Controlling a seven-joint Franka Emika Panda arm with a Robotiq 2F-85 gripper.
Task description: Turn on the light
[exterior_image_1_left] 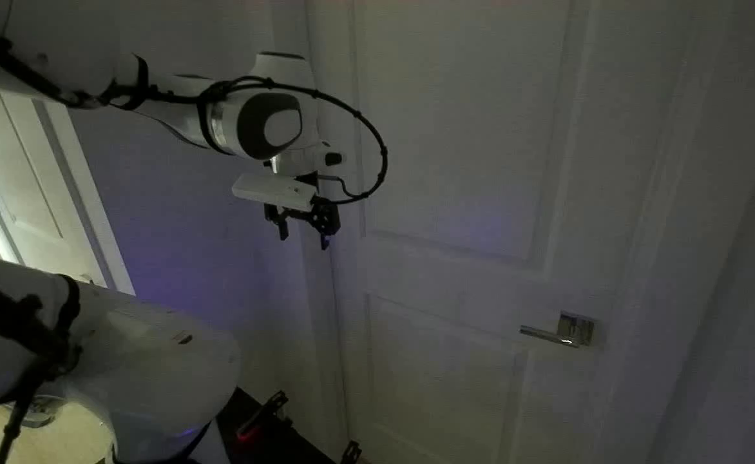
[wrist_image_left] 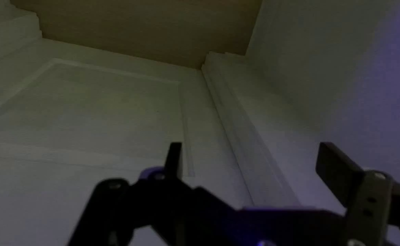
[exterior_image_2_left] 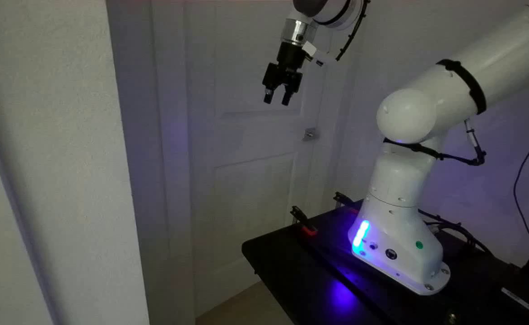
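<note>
Empty claw (exterior_image_1_left: 304, 240), jaws well apart, long axis steeply downward near a door (exterior_image_1_left: 448, 161).

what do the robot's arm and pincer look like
The arm is rounded and mostly white, with black straps and a looping black cable. Its base shows a glowing blue strip and a green dot. The pincer is black, with two stubby fingers.

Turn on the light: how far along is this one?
Done: nothing evident; in an exterior view the door is only dimly lit. In hand: the pincer hangs open and empty, with that door behind it. Left: apparently the whole job, reaching a switch and working it, though none is discernible in any view.
</note>
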